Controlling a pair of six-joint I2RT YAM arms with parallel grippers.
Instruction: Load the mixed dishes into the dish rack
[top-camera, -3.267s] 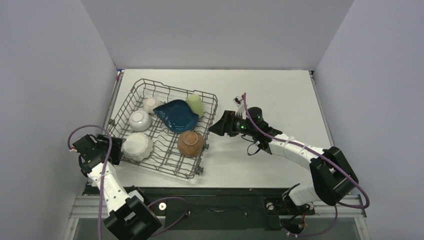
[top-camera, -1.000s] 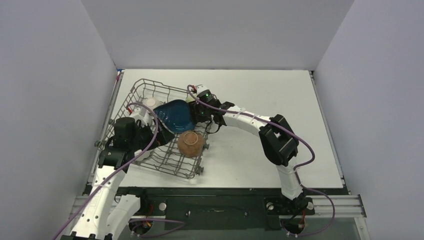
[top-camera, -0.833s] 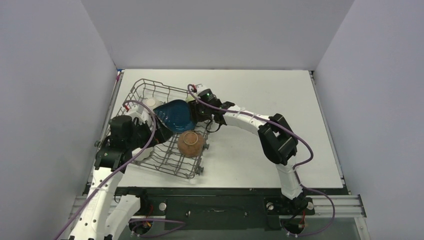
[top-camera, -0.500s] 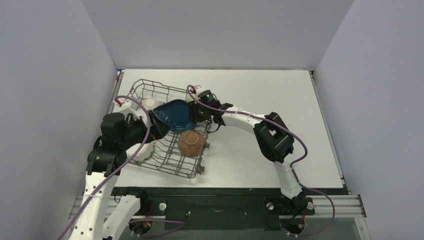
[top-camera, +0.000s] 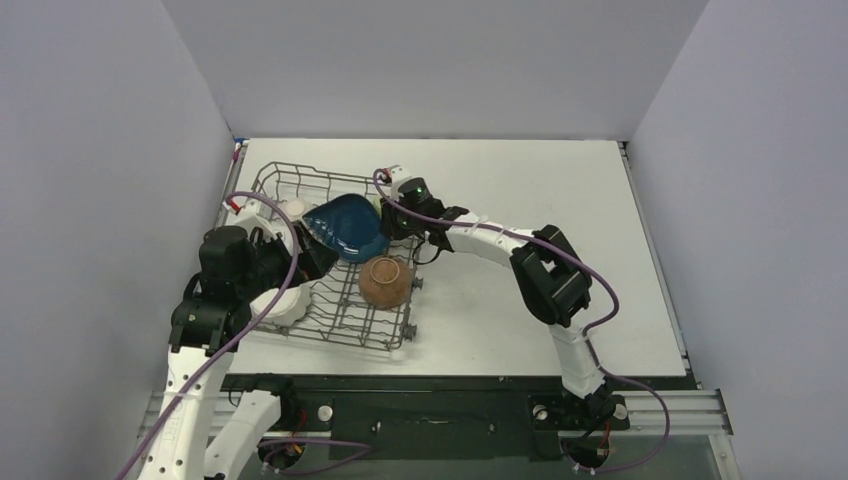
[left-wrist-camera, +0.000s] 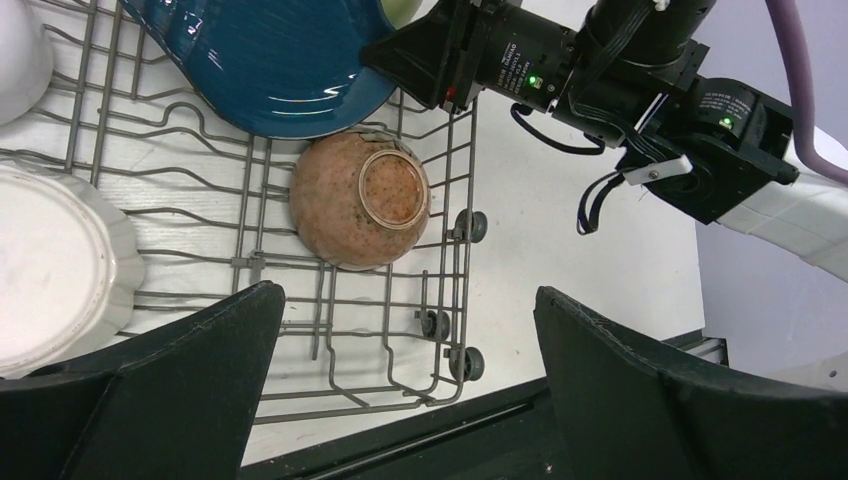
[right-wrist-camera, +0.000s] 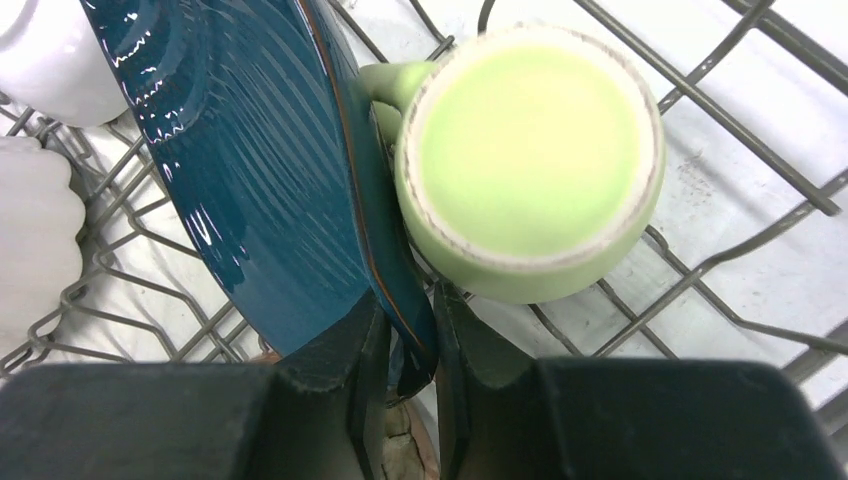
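The grey wire dish rack (top-camera: 338, 338) lies at the table's left. In it stand the dark blue dish (top-camera: 345, 228), tilted on edge, an upturned brown bowl (top-camera: 385, 281) and the white scalloped bowl (top-camera: 280, 305). My right gripper (right-wrist-camera: 405, 345) is shut on the blue dish's (right-wrist-camera: 260, 170) lower rim, with one finger on each face. The light green mug (right-wrist-camera: 530, 150) sits bottom-up right against that dish. Above the rack's near half, my left gripper (left-wrist-camera: 405, 295) hangs wide open around nothing, with the brown bowl (left-wrist-camera: 360, 200) just ahead of it.
A plain white bowl (right-wrist-camera: 40, 50) and the scalloped bowl (right-wrist-camera: 30, 230) sit left of the blue dish. The rack's small wheels (left-wrist-camera: 468, 362) stand near the table's black front rail. Bare white table (top-camera: 560, 200) stretches right of the rack; grey walls close in on three sides.
My right gripper's fingers have shut on the blue dish's rim. The rack has swung round to sit squarer to the table. My left gripper opened wider and moved up and to the right.
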